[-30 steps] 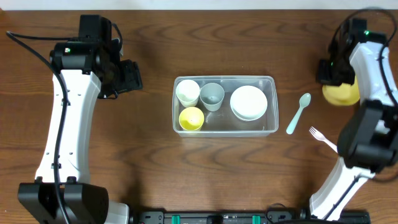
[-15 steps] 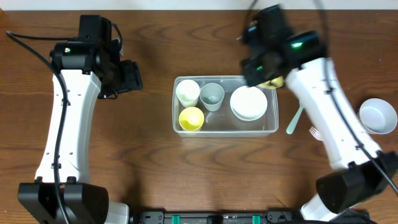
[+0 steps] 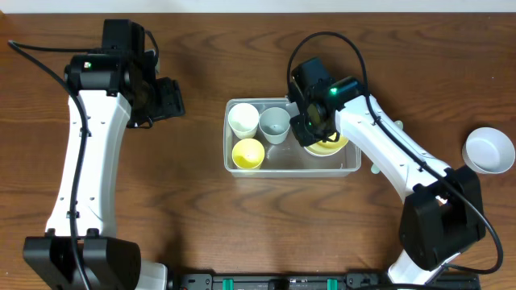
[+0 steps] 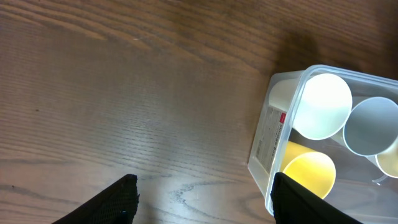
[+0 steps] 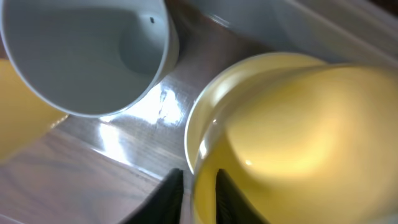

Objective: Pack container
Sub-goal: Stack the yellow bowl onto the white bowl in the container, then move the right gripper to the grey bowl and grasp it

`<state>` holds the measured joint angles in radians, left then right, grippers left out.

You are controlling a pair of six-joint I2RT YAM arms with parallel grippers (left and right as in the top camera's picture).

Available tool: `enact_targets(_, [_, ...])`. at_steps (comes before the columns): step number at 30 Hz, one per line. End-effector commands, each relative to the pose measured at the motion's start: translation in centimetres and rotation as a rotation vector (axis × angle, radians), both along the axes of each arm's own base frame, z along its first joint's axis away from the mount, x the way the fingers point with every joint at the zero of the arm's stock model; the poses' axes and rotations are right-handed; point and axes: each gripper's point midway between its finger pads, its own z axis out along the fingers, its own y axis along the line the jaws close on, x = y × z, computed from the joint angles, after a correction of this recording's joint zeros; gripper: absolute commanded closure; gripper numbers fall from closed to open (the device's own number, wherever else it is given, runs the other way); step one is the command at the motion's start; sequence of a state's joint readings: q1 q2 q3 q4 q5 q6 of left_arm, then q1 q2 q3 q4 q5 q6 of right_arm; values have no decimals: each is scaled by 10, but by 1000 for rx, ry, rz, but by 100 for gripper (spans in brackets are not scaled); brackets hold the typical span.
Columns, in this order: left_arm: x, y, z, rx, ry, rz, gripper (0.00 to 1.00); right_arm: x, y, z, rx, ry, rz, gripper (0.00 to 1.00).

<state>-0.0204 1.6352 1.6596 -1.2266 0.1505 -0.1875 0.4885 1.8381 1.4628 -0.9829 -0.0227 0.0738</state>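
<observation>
- Overhead: right gripper (image 3: 315, 127) hung inside the container (image 3: 290, 171), a yellow bowl (image 3: 332, 147) rim between its fingers; grasping or released, could not tell.
- Left gripper (image 4: 205, 188) stood spread, empty.

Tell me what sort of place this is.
Probably a robotics lab bench staged for dish packing. A left arm and a right arm are mounted at a wooden table, and between them a clear container holds pastel cups.

Overhead straight down over table (image 3: 242, 229); both wrist views close, oblique, on the shared container (image 3: 292, 167).
</observation>
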Motion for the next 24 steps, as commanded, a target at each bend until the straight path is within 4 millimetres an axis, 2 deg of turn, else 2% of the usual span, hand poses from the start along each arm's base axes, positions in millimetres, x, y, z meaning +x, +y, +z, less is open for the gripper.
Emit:
enact_targets(1, [-2, 2, 2, 5, -3, 13, 31, 7, 4, 6, 9, -41, 16, 72])
enact_targets(3, [-2, 2, 2, 5, -3, 13, 31, 13, 4, 13, 9, -65, 8, 70])
enact_targets(6, [-2, 2, 2, 6, -4, 13, 31, 28, -8, 40, 1, -126, -60, 70])
enact_targets(10, [-2, 2, 2, 6, -4, 13, 30, 50, -50, 99, -1, -254, -259, 69])
enact_targets(13, [-2, 2, 2, 6, -4, 13, 31, 59, -102, 141, 30, -347, -447, 68])
enact_targets(16, [-2, 2, 2, 6, -4, 13, 31, 54, -175, 163, 38, -388, -671, 61])
enact_targets(20, [-2, 2, 2, 6, -4, 13, 31, 29, -273, 155, -9, -333, -979, 60])
enact_targets(24, [-2, 2, 2, 6, -4, 13, 30, 3, -349, 127, -54, -259, -1192, 53])
